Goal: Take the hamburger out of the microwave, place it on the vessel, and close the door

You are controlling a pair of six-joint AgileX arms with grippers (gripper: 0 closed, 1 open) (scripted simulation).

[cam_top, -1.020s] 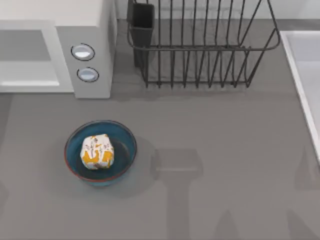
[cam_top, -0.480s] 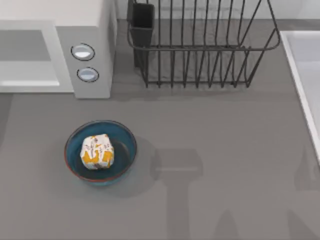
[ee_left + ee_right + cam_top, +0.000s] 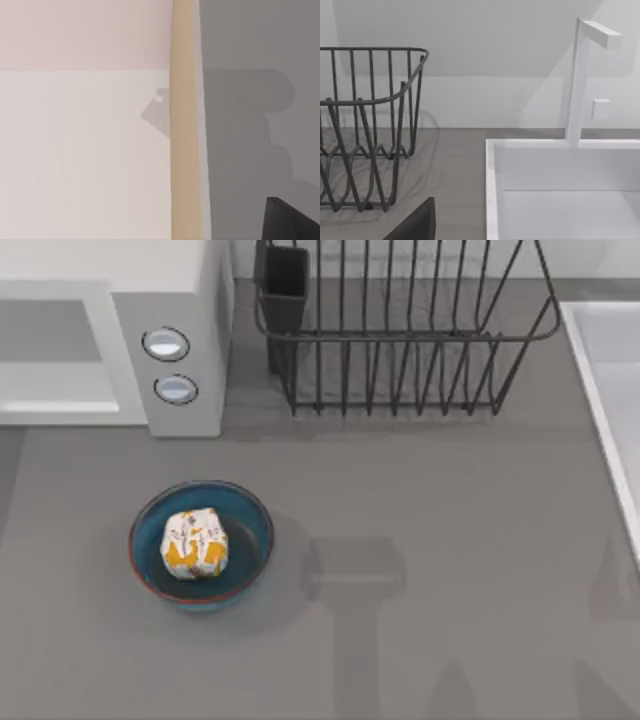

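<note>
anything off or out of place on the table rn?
Nothing stands out. The hamburger sits upright inside the blue bowl, nothing spilled. The microwave and the black dish rack stand square at the back of the table.

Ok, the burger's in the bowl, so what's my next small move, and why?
Probably take the left arm toward the microwave to find the door and start closing it. The hamburger already sits in the blue bowl, and the cavity at the top view's left looks open. I cannot make out the door itself.
</note>
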